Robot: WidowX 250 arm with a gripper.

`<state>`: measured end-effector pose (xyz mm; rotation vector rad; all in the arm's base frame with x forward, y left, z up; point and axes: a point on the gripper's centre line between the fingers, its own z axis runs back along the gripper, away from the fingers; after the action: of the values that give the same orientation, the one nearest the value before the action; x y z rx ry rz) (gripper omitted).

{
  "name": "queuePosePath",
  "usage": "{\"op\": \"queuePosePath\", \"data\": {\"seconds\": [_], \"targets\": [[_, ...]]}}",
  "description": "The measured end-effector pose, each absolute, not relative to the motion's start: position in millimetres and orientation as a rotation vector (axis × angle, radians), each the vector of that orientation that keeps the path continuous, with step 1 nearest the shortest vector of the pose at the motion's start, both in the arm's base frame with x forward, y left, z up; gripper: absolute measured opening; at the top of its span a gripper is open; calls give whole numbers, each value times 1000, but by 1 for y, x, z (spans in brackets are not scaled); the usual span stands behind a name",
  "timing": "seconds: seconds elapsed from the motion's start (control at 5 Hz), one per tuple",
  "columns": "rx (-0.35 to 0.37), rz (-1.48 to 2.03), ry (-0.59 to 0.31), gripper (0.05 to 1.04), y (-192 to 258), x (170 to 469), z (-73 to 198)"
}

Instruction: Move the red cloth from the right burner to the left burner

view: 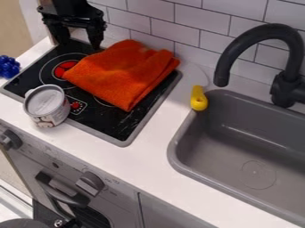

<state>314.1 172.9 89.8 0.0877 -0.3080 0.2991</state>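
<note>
Gripper (79,45): upper L of view, over back L part of stovetop; 2 fingers pointing down, spread wide w/ a gap between; R fingertip v. near cloth's back edge, can't tell if touching.
Cloth (122,71): orange-red, folded in loose layers, on R half of stovetop, covering most of R burner; L corner reaches L burner's red centre; back part bunched up, toward tile wall.
L burner (59,69): white rings w/ red centre, mostly uncovered.
R burner (102,103): a bit of ring visible at cloth's front edge, rest under cloth.
Stovetop (113,128): black w/ grey rim, set in white counter (138,152); small ctrl panel (76,105) w/ red marks, front-centre.
Can (46,104): grey/white, upright, at stovetop's front L edge, near L burner.
Blue bunch (8,67): grape-like, on counter L of stovetop.
Yellow item (198,98): at sink's back L corner, by rim.
Sink (179,151): grey, R side of view; blk faucet (256,32) behind, curved over it.
Oven front (122,193): below counter, grey, w/ 2 knobs (90,183) & dark handle (60,189).
</note>
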Motion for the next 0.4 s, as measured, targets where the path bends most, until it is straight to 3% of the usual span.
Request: {"op": "queuePosePath", "data": {"seconds": [0.2, 0.4], "targets": [[80, 306, -271, 997, 171, 311, 76], [153, 328, -273, 997, 150, 331, 57]]}}
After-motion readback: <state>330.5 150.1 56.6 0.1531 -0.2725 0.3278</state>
